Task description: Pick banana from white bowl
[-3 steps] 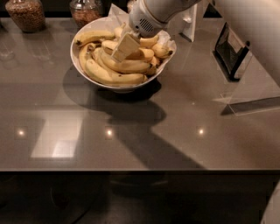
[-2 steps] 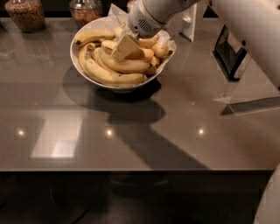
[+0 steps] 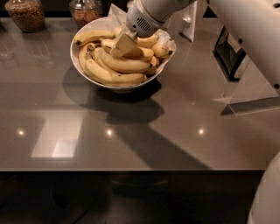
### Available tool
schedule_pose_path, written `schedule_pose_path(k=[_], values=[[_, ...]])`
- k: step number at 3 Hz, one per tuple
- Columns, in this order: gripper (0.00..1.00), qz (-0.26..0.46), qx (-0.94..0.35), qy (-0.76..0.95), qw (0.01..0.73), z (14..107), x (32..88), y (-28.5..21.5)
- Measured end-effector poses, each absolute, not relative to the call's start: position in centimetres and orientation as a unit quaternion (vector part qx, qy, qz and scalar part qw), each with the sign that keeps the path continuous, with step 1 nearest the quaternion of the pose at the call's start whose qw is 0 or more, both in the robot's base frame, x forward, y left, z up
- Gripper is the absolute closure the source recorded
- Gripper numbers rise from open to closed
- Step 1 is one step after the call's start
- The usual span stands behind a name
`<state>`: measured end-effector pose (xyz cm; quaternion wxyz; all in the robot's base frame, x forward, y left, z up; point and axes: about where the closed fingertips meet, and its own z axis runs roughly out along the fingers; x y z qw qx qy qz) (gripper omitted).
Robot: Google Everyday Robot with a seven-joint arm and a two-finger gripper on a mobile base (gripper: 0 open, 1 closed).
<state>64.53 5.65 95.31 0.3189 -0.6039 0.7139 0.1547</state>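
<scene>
The arm has shifted slightly since a second ago: the gripper stays low over the white bowl, its tan end down among the bananas near the top of the pile. It is closing; cannot tell whether it holds any fruit. Bowl sits on the grey countertop; two glass jars stand behind it.

Grain jar, second jar, grey table

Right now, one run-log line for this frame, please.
phase: grasp approach | gripper: down in bowl, at bananas | bananas: all in bowl | jars: behind bowl, left
</scene>
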Motion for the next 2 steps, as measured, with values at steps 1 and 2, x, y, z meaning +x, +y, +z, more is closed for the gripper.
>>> schedule_pose_path(k=[1, 2], values=[[1.00, 0.155, -0.611, 0.709, 0.316, 96.0, 64.1, 6.0], [1.00, 0.143, -0.625, 0.704, 0.306, 97.1, 63.5, 6.3]])
